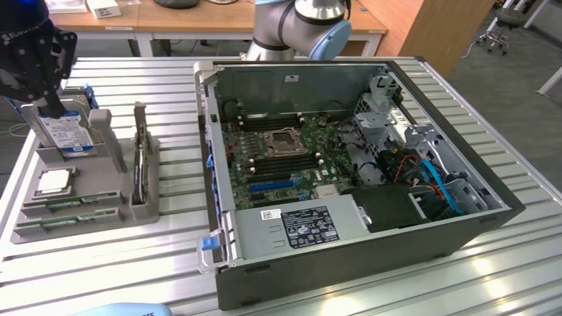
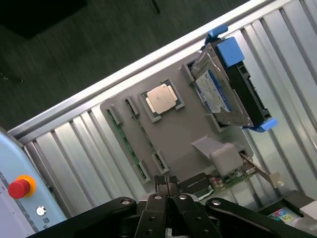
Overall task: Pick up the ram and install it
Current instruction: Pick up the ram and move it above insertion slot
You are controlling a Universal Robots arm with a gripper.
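Note:
Two ram sticks, thin green boards, lie in slots at the near edge of a grey holder: one ram stick and a second just in front of it. In the wrist view one ram stick runs along the holder's edge. My gripper hangs at the exterior view's far left, above the holder's back end by the hard drive, well away from the ram. Its fingers are pressed together with nothing between them.
The holder also carries a square silver processor, the blue-labelled hard drive and an upright expansion card. An open computer case with its motherboard lies to the exterior view's right. A red stop button sits beside the table.

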